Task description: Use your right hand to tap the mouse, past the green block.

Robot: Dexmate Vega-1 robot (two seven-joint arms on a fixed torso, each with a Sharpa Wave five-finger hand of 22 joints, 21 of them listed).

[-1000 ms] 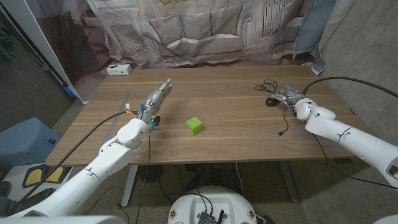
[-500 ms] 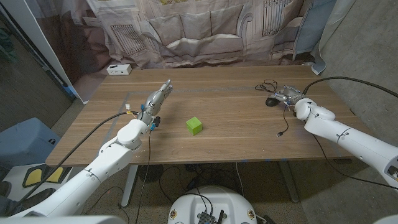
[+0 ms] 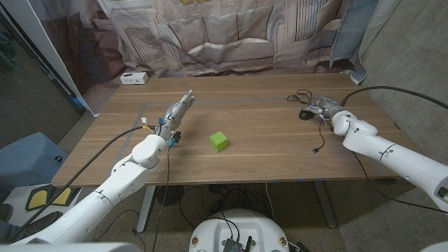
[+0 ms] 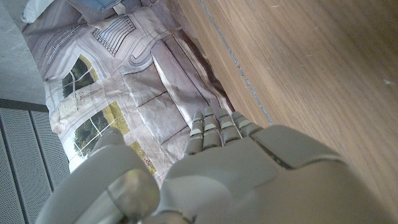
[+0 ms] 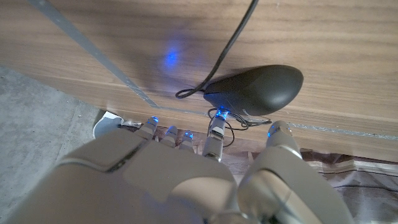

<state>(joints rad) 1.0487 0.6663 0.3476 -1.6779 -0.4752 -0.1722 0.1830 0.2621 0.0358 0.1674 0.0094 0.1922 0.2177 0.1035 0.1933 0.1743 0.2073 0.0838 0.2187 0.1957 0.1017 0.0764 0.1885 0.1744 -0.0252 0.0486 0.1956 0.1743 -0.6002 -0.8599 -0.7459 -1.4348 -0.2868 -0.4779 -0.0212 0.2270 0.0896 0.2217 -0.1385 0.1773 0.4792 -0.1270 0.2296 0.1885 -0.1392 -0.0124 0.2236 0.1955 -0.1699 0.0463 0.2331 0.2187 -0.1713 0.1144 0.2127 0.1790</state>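
Observation:
The small green block [image 3: 219,141] sits near the table's middle. Far off to its right lies the dark corded mouse [image 3: 305,113], shown close up in the right wrist view as a black oval mouse [image 5: 258,89] with its cable looping off. My right hand [image 3: 323,106] is just right of the mouse and holds nothing. Its fingers [image 5: 215,132] reach toward the mouse's edge, and I cannot tell if one touches it. My left hand [image 3: 178,109] is left of the block with its fingers [image 4: 217,127] stretched out straight, holding nothing.
The mouse cable [image 3: 323,138] trails toward the front right and ends in a loose plug [image 3: 316,150]. A white box [image 3: 134,78] stands at the far left corner. A printed cloth backdrop [image 3: 231,35] hangs behind the wooden table [image 3: 266,157].

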